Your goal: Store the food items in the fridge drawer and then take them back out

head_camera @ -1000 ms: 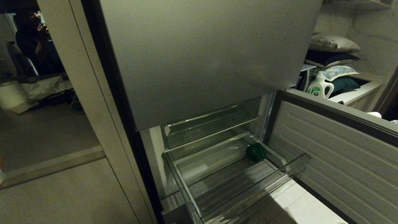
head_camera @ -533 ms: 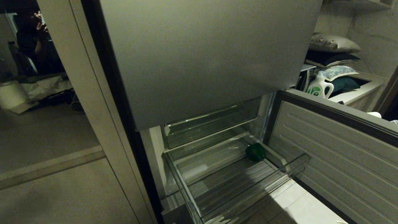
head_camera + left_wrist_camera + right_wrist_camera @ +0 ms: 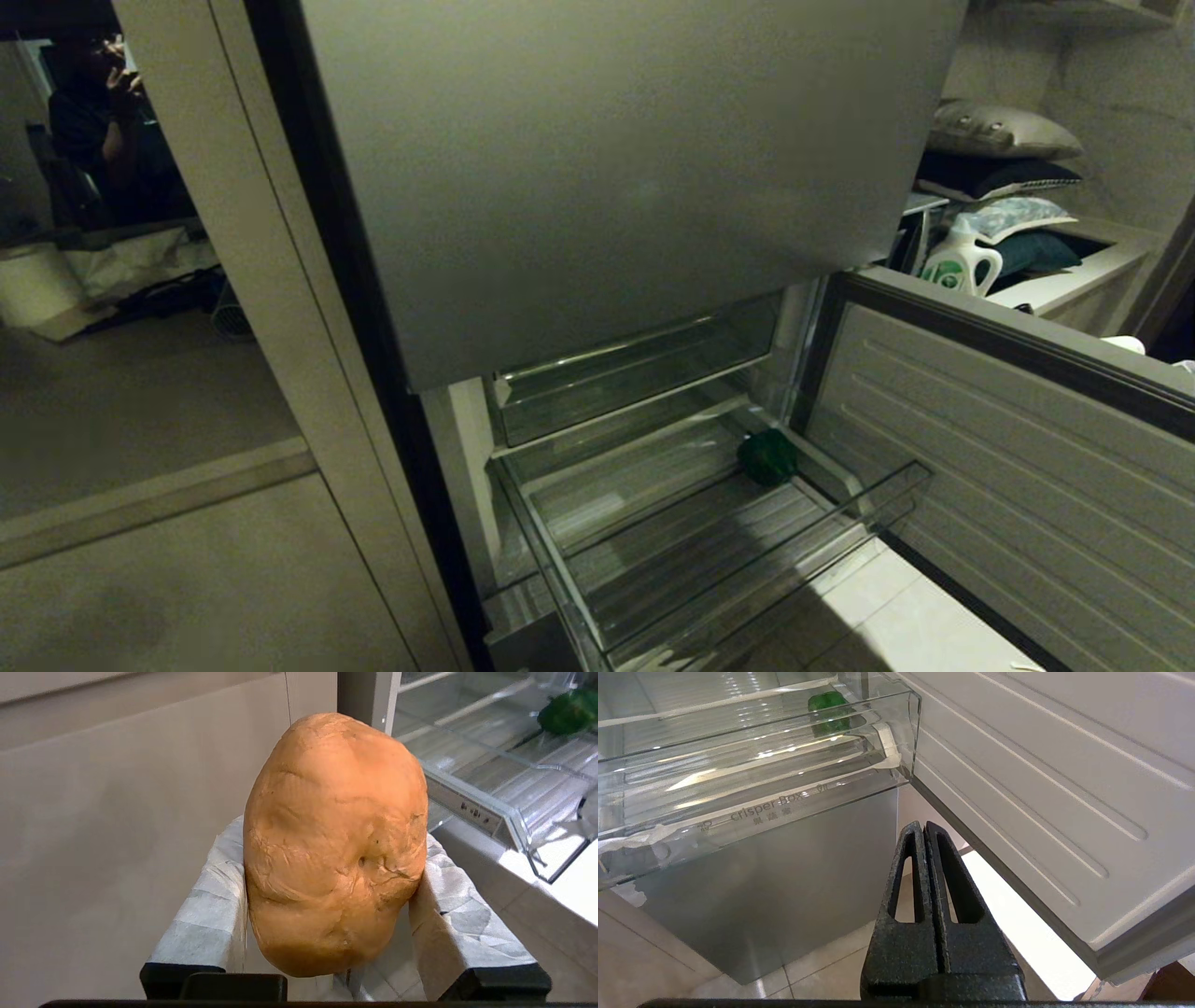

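An orange-tan lumpy bread piece (image 3: 334,844) is clamped between the tape-wrapped fingers (image 3: 210,905) of my left gripper (image 3: 331,835), which is held off to the left of the fridge drawer (image 3: 490,807). The drawer (image 3: 747,569) stands pulled out. A glossy dark-green rounded item (image 3: 767,457) lies in its far right corner, also seen in the wrist views (image 3: 567,711) (image 3: 826,707). My right gripper (image 3: 924,828) is shut on nothing, low in front of the drawer's clear front lip (image 3: 761,812). Neither arm shows in the head view.
The lower fridge door (image 3: 1008,448) stands open on the right, close to the drawer's corner. The grey upper door (image 3: 607,168) overhangs a shallower clear tray (image 3: 635,373). A person (image 3: 103,121) stands far left. A detergent bottle (image 3: 957,261) and pillows lie at the back right.
A small shape at the head view's left edge has gone out of sight. The drawer and the green item have not moved.
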